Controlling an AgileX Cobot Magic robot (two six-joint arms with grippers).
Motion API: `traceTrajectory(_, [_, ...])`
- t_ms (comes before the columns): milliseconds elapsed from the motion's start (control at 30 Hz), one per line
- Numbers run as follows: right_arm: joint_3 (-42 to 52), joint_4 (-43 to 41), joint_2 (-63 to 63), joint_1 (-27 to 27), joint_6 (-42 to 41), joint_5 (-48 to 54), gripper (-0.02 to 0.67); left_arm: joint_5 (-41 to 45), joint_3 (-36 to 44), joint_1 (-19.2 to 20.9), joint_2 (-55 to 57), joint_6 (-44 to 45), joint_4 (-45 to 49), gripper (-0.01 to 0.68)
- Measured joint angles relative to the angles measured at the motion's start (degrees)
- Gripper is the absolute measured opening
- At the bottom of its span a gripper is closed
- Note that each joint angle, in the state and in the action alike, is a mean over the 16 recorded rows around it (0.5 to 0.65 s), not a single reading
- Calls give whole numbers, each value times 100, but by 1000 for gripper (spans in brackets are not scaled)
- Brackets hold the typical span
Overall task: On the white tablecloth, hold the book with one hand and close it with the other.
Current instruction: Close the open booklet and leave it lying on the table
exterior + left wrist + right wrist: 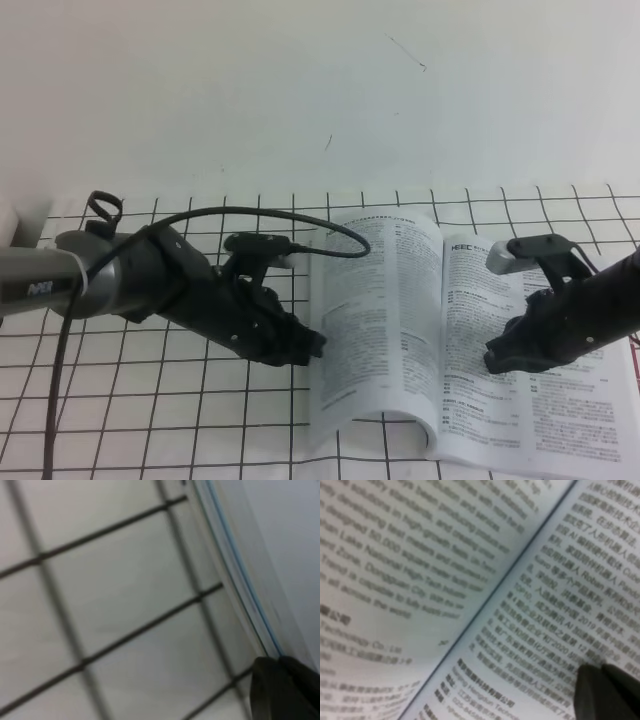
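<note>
On the tablecloth (150, 400), a white cloth crossed by thin black lines into squares, the book (400, 330) is lying open and flat, right of centre. Its pages are showing dense small print, and the near edge of the left page is curling up in a soft arch. Matte black and blocky, the left gripper (312, 347) is sitting low over the cloth just beside the book's left edge, a black cable (300, 220) looping over its arm. The left wrist view is showing blurred grid lines, the thin stacked page edges with a bluish line, and one dark fingertip (282, 690) at the corner; whether this gripper is open or closed cannot be told. Over the right page, the right gripper (497, 358), carrying a white-grey patch (505, 258), is pointing down at the paper near the spine. Its fingertips (607, 692) are appearing together, seemingly closed, holding nothing.
</note>
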Motion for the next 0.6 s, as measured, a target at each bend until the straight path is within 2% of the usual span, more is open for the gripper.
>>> traceTrajectory(300, [24,311,-30,-37,-314,-28,-3,1568,-72,-72,-103,2181,-2560,-4])
traceTrajectory(467, [74,335,-197,-35,-370,-205,-3,2413,-95,-71,-170,2971,-3706,-4])
traceTrajectory(600, [116,215,-468,-16,-343,-414,-3,2978,-114,-77,-196,3416,-4268,-4])
